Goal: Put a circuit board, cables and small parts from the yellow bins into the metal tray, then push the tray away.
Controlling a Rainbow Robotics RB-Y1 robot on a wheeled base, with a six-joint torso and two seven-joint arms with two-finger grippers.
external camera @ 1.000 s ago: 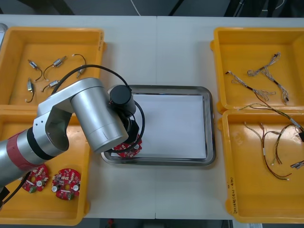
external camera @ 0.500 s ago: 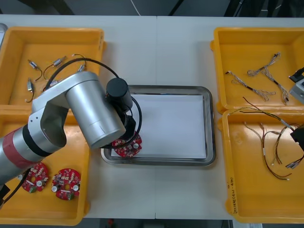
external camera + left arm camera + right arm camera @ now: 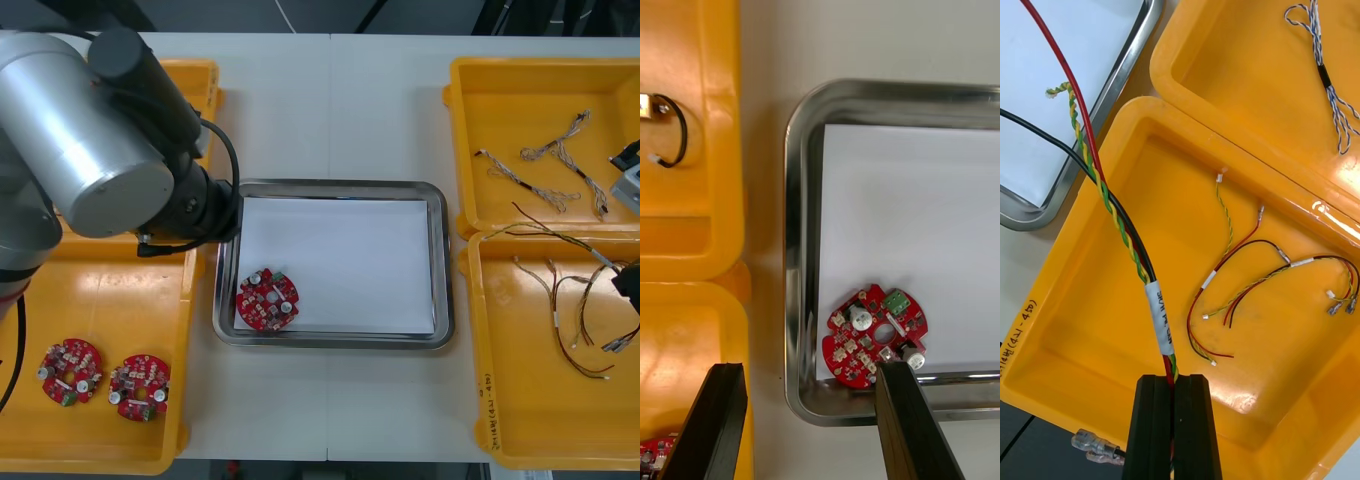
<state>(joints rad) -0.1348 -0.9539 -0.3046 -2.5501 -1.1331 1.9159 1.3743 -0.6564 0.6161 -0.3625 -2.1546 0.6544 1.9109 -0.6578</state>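
Red and yellow cable [image 3: 1161, 319] is gripped by right end effector [image 3: 1172, 420]; left end effector [image 3: 811, 424] is released above circuit board [image 3: 267, 300], left of frame centre.

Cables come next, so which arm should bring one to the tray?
Right. The right gripper is shut on a cable bundle over its near yellow bin, beside the metal tray. The left gripper is open, empty, at the tray's left rim.
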